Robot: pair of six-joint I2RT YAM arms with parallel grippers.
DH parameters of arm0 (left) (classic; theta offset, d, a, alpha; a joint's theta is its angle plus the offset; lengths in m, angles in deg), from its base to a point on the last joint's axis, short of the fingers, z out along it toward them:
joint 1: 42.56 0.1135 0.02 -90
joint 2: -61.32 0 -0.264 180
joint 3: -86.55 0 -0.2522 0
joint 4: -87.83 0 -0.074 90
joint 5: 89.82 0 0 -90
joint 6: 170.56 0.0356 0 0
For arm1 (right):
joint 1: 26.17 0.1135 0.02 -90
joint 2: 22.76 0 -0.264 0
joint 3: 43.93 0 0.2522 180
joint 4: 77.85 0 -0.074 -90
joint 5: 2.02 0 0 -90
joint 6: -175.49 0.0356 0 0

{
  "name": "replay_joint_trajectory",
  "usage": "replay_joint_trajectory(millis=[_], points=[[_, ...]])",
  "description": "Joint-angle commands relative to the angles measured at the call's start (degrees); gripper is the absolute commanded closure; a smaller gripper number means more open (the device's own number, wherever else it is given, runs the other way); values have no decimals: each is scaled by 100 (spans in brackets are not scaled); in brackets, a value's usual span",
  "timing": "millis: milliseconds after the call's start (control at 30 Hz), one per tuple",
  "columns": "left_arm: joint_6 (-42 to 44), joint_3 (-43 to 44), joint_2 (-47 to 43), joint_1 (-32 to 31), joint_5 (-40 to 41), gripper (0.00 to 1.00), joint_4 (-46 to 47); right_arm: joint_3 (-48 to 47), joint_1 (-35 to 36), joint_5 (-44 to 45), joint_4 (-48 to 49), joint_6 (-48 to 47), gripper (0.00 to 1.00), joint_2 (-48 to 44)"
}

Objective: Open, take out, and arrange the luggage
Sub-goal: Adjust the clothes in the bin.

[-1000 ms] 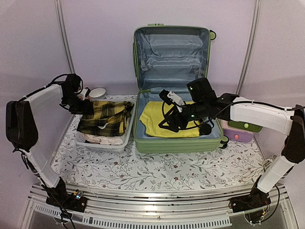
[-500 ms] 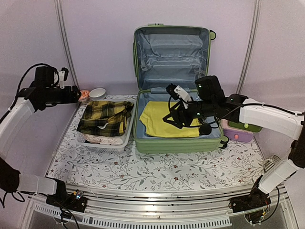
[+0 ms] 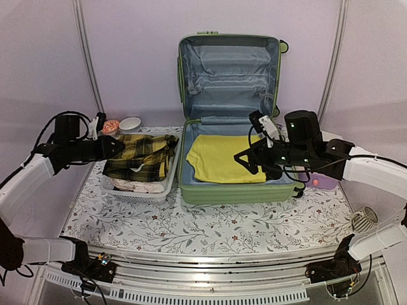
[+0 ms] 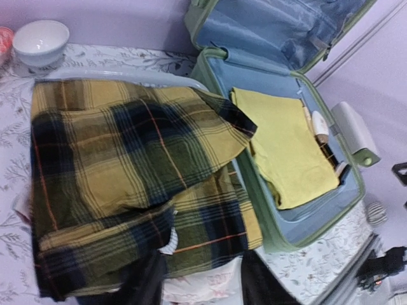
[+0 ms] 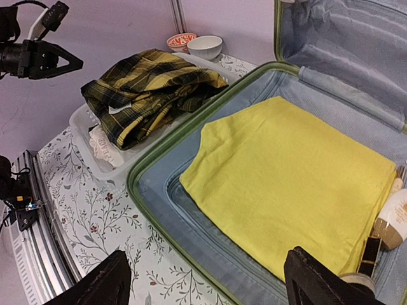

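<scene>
Right under the right hand (image 5: 213, 286) sits the luggage (image 3: 219, 194), wide open on the table (image 3: 222, 229). Its base lies flat and its lid stands upright beyond the fingertips, the grey-blue lining on show. And that hand is spread wide, folks, holding nothing, hovering over the near-right part of the base. Straight ahead of its fingers lies a folded yellow garment (image 5: 292, 184), flat in the base and filling most of it. Tucked along the garment's right edge, just off the right finger, are a cream tube (image 5: 394, 222) and a dark slim item (image 5: 369, 251).

Over to the left hand (image 4: 200, 286): its fingers are parted at a middling gap with nothing between them. It hangs above the outer side of a white basket (image 3: 137, 194) that sits just beside the luggage. Directly ahead of this hand a yellow-and-black plaid cloth (image 4: 127, 171) is heaped on top, spilling over the rim toward the luggage. Pale fabric (image 3: 137, 186) shows underneath. Beyond the basket, past the fingertips, a white bowl (image 4: 41, 41) stands on the table with a small red-patterned dish (image 3: 111, 126) beside it.
</scene>
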Motion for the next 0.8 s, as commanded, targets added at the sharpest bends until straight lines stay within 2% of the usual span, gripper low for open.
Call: replay_joint_trajectory(millis=[0,67,100,267,467,567,667,767], points=[[-213,-21,275,-178,-410,77,671,509,-21,205,32,646,15,-459],[-210,113,575,-262,-421,96,737,662,-21,191,57,741,15,-575],[-190,203,730,-321,-397,100,751,713,-21,142,50,753,15,-633],[-245,432,1632,-542,-127,100,931,961,-21,-120,29,994,17,-960],[-699,-63,2577,-578,477,100,1666,1343,-21,-66,48,1404,18,-1316],[-722,-313,3020,-586,420,100,1920,1400,-20,-29,31,1523,18,-1332],[-702,-352,3099,-620,241,100,1959,1331,-17,17,-76,1626,19,-1258],[-541,-194,2678,-742,364,100,1597,1240,-21,99,-201,1733,19,-1166]])
